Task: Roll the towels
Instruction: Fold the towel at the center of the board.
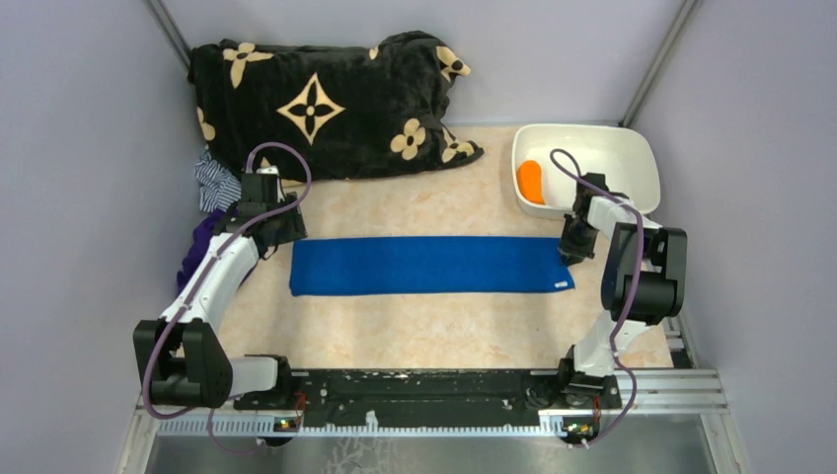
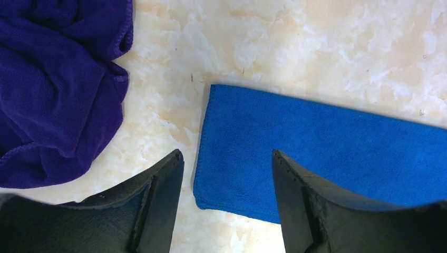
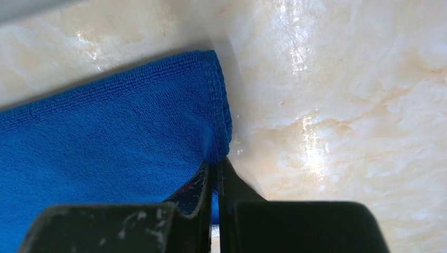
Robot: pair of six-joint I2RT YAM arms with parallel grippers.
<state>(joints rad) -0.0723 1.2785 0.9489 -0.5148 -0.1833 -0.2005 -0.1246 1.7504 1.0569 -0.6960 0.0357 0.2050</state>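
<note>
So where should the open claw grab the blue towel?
The blue towel lies flat as a long folded strip, so probably pinch its short left end, coming straight down from above. The left claw hangs open right over that edge; the right claw is shut on the other end.

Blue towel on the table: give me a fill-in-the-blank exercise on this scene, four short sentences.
The right gripper has its jaws ____ on one end of the blue towel.
The left gripper has its jaws ____ over the other end.
The crumpled towel beside that end is ____.
The tub holding the orange object is ____.
Missing words: shut; open; purple; white.
</note>
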